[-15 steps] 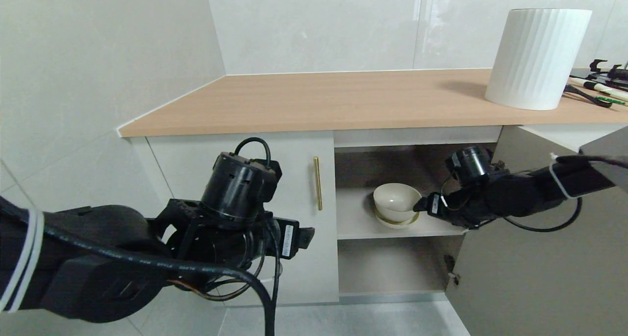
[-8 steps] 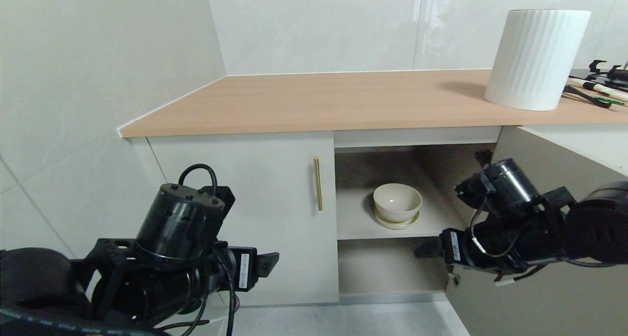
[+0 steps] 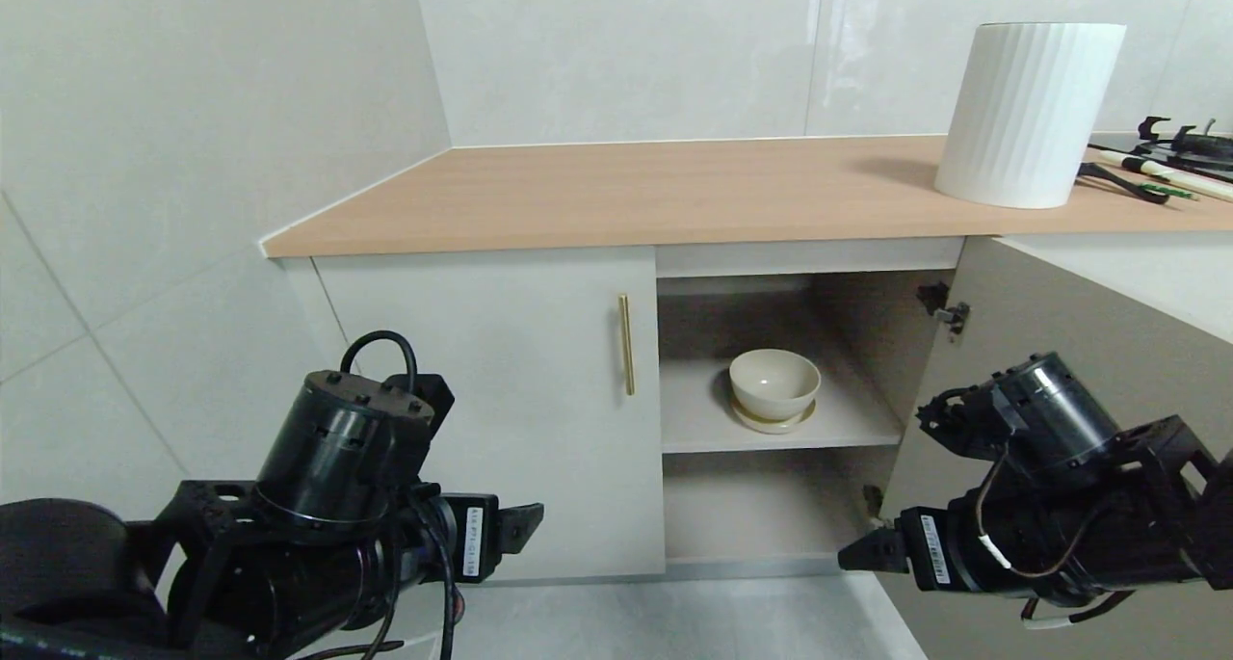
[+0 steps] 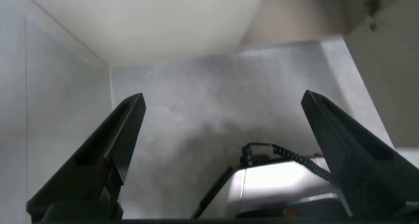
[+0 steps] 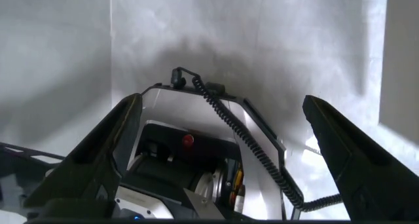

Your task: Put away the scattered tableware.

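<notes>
A: While both arms hang low in front of the cabinet, the cream ceramic bowl point(image 3: 773, 382) sits upright on a small pale saucer point(image 3: 771, 418) on the middle shelf point(image 3: 848, 427). Nothing is touching it.

B: Grippers?

A: The left gripper point(image 3: 518, 526) has its fingers spread wide with nothing between them, down by the shut left door with the brass bar handle point(image 3: 624, 356). The right gripper point(image 3: 860, 553) is also spread and empty, low near the bottom corner of the open right door point(image 3: 1021, 323).

B: So the bowl looks stowed. What is left?

A: Probably the thin utensils point(image 3: 1146, 173) on the wooden countertop point(image 3: 626, 193), beside the white ribbed cylindrical container point(image 3: 1027, 111). They are too small to tell what kind. The door also needs shutting at the end.

B: How should it go about that?

A: The right arm should lift clear of the door edge before it swings toward the counter. Thin utensils lie flat, so the fingers should come down across the handle. Anything added to the shelf should go beside the bowl, not against it. The door should be pushed shut on its outer face, slowly, with the cables kept out of the hinge point(image 3: 949, 308).
</notes>
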